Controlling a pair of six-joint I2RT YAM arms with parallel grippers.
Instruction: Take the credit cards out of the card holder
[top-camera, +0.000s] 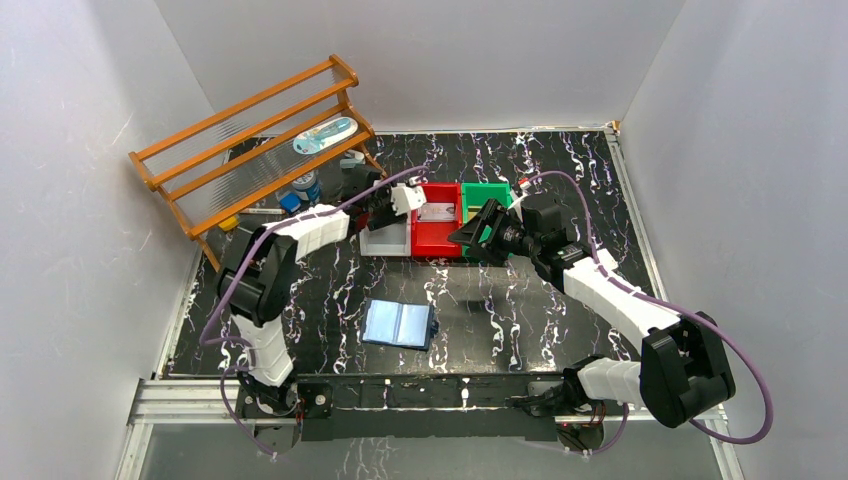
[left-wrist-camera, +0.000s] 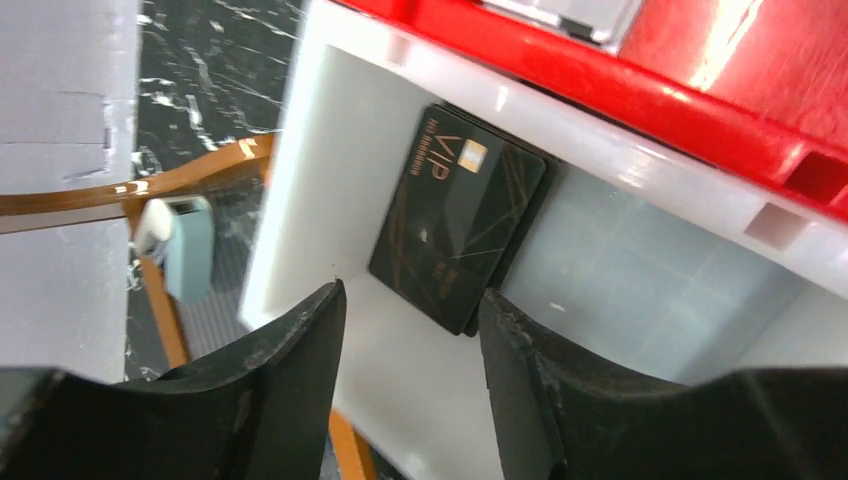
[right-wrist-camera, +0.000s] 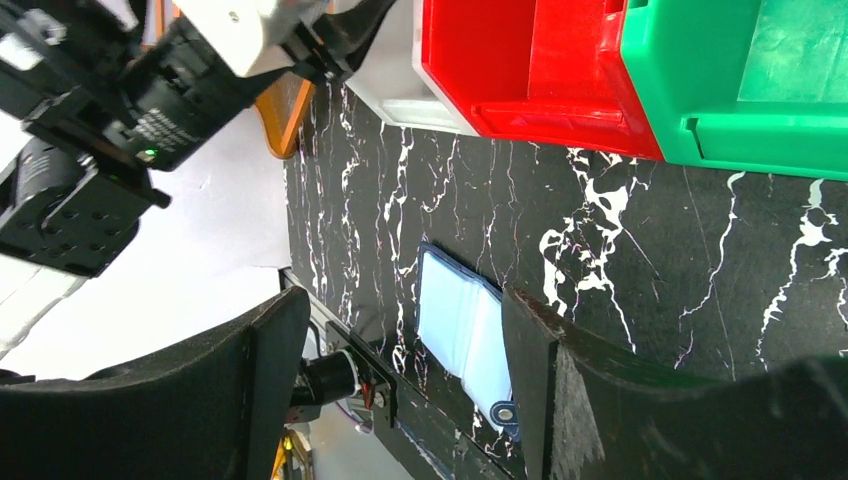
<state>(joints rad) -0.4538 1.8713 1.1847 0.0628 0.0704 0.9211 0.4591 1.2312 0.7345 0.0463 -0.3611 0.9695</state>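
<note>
The card holder lies open on the table near the front, light blue inside up; it also shows in the right wrist view. Black credit cards marked VIP lie stacked in the white bin. A silvery-grey card lies in the red bin. My left gripper hangs over the white bin, open and empty, its fingertips just above the black cards. My right gripper is open and empty in front of the red and green bins, well above the table.
A green bin stands right of the red one. A wooden rack with a tube on it stands at the back left, small items under it. White walls close in both sides and the back.
</note>
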